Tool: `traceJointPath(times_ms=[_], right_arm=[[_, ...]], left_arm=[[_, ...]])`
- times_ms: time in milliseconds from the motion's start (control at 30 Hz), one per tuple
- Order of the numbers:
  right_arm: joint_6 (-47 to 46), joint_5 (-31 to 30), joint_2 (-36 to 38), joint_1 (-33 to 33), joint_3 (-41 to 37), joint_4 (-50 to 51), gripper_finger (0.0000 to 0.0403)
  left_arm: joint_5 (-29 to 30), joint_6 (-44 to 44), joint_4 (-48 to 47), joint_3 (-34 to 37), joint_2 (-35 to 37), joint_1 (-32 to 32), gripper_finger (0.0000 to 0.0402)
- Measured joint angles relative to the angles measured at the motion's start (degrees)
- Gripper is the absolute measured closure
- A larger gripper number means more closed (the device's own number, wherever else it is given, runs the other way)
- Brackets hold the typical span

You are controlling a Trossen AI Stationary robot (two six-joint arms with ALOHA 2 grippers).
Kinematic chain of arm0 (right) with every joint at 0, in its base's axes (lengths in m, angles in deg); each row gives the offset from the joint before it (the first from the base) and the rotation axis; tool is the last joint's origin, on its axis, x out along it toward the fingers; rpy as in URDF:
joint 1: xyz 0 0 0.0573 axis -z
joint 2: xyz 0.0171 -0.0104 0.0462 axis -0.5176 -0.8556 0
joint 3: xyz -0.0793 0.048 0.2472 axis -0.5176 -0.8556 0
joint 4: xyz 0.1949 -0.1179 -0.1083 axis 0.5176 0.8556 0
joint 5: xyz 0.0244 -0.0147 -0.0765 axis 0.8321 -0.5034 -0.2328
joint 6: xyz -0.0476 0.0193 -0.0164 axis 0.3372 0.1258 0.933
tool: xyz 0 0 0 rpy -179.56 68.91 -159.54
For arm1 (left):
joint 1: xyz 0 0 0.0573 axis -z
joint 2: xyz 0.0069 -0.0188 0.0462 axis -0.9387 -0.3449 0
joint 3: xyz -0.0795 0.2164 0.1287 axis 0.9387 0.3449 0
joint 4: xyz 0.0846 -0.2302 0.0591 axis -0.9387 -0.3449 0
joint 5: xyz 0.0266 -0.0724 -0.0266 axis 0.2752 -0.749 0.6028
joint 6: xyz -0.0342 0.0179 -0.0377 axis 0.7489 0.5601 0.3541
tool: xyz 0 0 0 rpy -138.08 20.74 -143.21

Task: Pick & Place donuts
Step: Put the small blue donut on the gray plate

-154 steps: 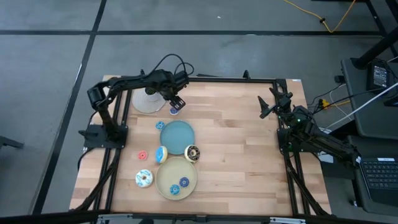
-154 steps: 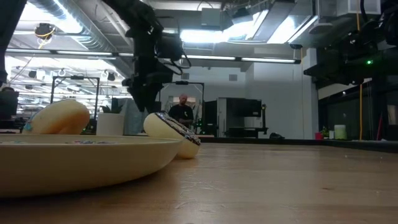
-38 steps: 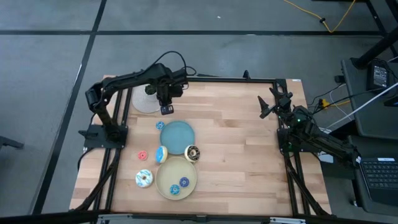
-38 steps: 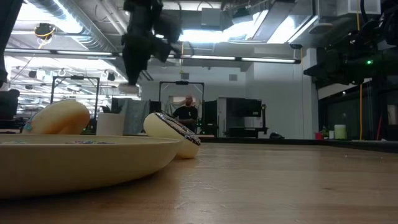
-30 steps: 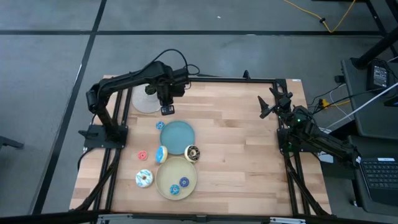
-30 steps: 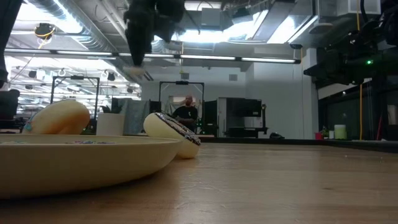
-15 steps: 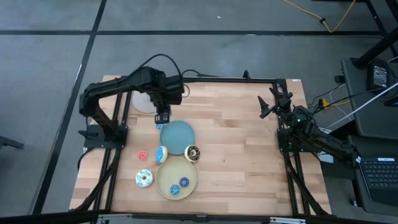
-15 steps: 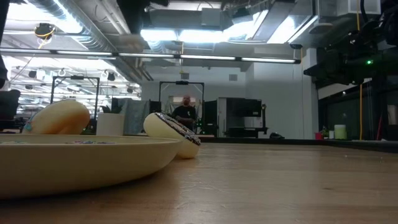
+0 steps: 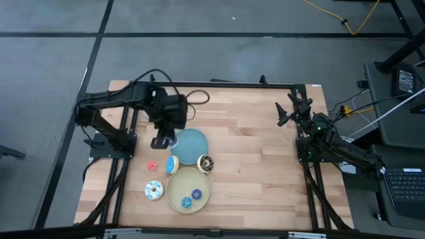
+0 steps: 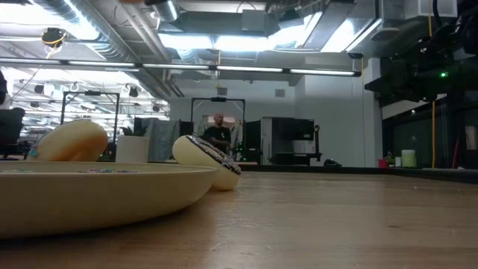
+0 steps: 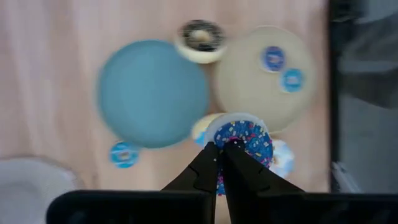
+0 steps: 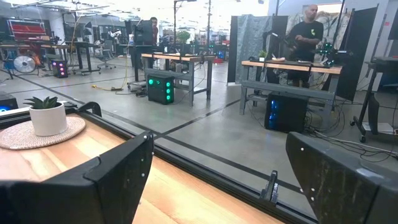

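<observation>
My left gripper [image 9: 161, 141] hangs over the left rim of the blue plate [image 9: 190, 146], shut on a blue-sprinkled donut [image 11: 242, 134]. A chocolate donut [image 9: 206, 163] and a blue-and-orange donut [image 9: 172, 164] lie between the blue plate and the beige plate [image 9: 178, 192]. The beige plate holds two small blue donuts [image 9: 197, 194]. A red donut [image 9: 152, 165] and a white sprinkled donut [image 9: 153, 191] lie on the table to its left. Another small blue donut [image 11: 124, 154] lies on the wood beside the blue plate. My right gripper [image 9: 287, 114] waits open at the far right. My left gripper comes from above, its fingers pointing down and shut on the donut's ring [image 11: 231, 142]. The fingers [image 11: 208, 165] cover the spot of contact itself. The donut is lifted clear of the table, its sprinkled face turned toward the wrist camera.
A round woven mat with a potted plant on it lies at the far left corner, mostly under the left arm. In the low view the beige plate's rim [image 10: 97, 190] fills the near left, with the chocolate donut [image 10: 209, 161] behind it. The table's middle and right are bare wood [image 9: 259, 166].
My left gripper has carried the donut from beside the woven mat toward the table's near edge and a little left, to the blue plate's left rim. It has risen out of the low view. Its fingers have stayed shut.
</observation>
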Motion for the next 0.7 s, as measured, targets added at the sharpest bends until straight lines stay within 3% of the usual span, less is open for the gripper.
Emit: traceJointPath(times_ms=[367, 567, 700], right_arm=[[0.0, 0.0, 0.01, 0.01, -0.02, 0.01, 0.0038], [0.0, 0.0, 0.0, 0.0, 0.0, 0.0, 0.0038], [0.0, 0.0, 0.01, 0.01, 0.0, 0.01, 0.0038]], left_arm=[[-10.23, 7.12, 0.02, 0.02, 0.23, 10.14, 0.0389], [-16.02, 13.63, 0.39, 0.02, 0.23, 11.77, 0.0389], [-23.07, 16.98, 1.54, 0.02, 0.23, 11.82, 0.0389]])
